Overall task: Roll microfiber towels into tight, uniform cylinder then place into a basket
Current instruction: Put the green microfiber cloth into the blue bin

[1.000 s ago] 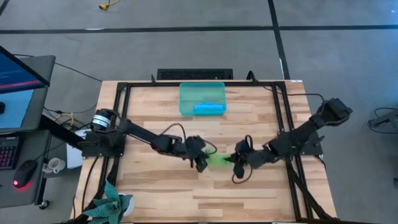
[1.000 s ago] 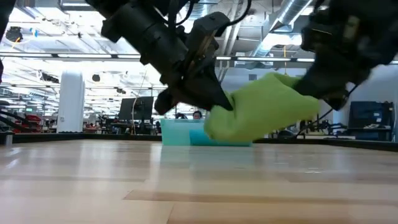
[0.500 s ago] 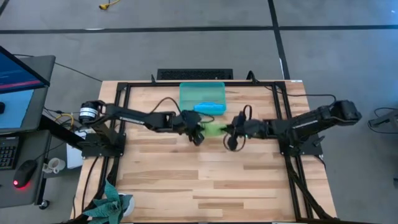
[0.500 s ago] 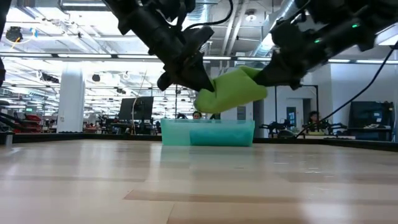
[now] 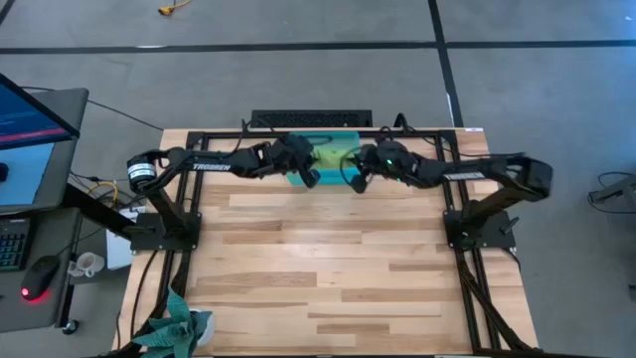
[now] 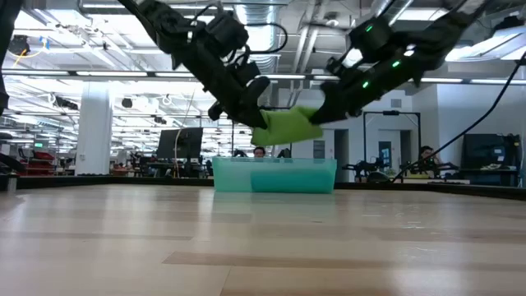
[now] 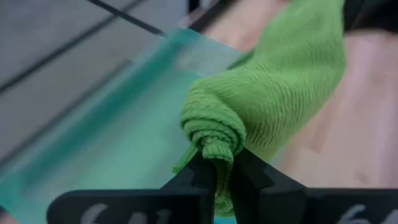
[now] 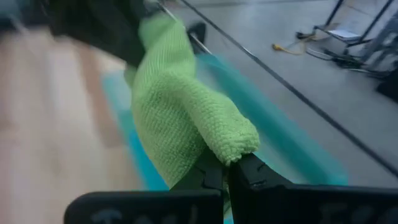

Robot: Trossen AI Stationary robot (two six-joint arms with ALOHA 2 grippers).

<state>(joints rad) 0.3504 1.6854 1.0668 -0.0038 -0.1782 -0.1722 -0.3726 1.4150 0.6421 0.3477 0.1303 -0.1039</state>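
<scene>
Hands, left (image 5: 305, 171) and right (image 5: 355, 171), pinch the green towel's (image 6: 286, 127) ends, partly hiding basket (image 6: 275, 176) contents.

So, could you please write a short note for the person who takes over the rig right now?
Left tool: shut on one end of the rolled green towel.
Right tool: shut on the other end.
Position: both arms hold the roll in the air, above the basket at the far edge of the table.
Done: green towel rolled and carried over the basket. A blue towel already lies inside.
Left: lower the roll into the basket, open both tools, pull the arms back.
</scene>
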